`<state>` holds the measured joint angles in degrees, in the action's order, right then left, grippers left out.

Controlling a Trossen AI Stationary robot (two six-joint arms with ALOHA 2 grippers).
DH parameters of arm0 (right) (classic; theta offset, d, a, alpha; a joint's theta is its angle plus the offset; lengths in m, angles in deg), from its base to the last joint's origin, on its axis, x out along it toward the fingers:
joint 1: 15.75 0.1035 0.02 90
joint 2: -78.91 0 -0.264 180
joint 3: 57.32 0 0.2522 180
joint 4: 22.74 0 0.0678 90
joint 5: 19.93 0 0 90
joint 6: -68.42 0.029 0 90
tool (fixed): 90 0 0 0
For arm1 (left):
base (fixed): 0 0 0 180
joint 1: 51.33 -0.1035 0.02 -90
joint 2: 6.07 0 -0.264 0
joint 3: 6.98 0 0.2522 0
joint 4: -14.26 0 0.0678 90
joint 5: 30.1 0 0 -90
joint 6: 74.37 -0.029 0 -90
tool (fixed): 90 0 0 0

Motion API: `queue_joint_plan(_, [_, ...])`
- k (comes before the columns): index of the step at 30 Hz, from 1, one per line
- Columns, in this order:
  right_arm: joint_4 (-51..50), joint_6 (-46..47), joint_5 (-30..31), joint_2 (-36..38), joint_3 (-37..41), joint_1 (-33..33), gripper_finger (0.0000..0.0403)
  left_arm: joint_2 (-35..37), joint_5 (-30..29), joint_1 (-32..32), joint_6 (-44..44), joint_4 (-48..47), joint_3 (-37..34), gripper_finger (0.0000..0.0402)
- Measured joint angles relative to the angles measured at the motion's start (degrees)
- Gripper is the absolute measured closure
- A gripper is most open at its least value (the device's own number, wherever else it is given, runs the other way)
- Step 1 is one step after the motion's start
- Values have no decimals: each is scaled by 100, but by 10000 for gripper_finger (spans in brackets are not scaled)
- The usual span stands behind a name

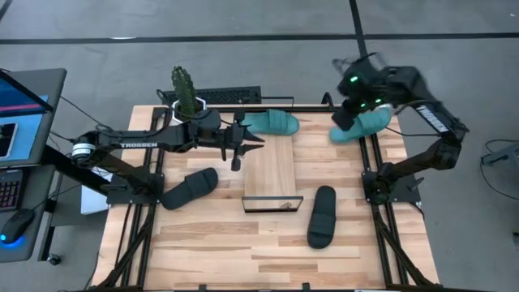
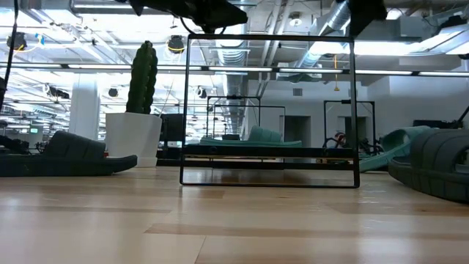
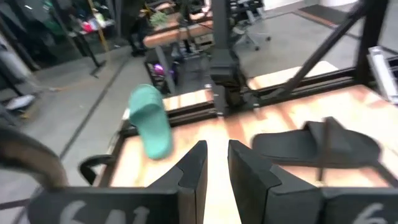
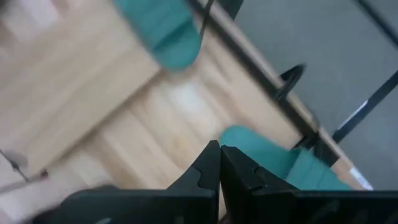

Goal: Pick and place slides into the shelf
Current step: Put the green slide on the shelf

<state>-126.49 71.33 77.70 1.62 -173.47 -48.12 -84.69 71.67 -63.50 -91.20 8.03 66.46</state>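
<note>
Right gripper [image 1: 350,104], jaws shut and empty, hovers over a teal-green rubber slide [image 1: 362,125] at the table's far right edge; it should open wide before descending on the strap. Left gripper [image 1: 243,146], narrowly parted and empty, waits above the light-wood wire-framed shelf [image 1: 270,170], whose far end carries the other teal slide [image 1: 272,122].

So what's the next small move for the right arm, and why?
Probably open the right gripper and lower it over the teal slide beneath it: its fingers are shut and empty, that slide lies off the shelf, and the left gripper hovers over the shelf.
</note>
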Motion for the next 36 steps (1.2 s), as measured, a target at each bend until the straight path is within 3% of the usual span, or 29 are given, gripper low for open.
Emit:
queue_joint_plan(7, [547,5,208,-81,722,318,403,-1,-50,346,59,-486,-9,346])
queue_joint_plan(12, [487,122,841,-74,931,346,403,236,-117,614,198,-300,-245,346])
queue_joint_plan(23, [25,-192,871,-79,1865,155,403,2492,-710,1019,510,2047,-2703,346])
queue_joint_plan(27, [45,-465,535,-79,2350,43,396,3357,-838,1124,520,2426,-3445,346])
queue_joint_plan(36, [500,-1034,296,-79,3336,-87,306,4334,-847,1183,451,2456,-4122,346])
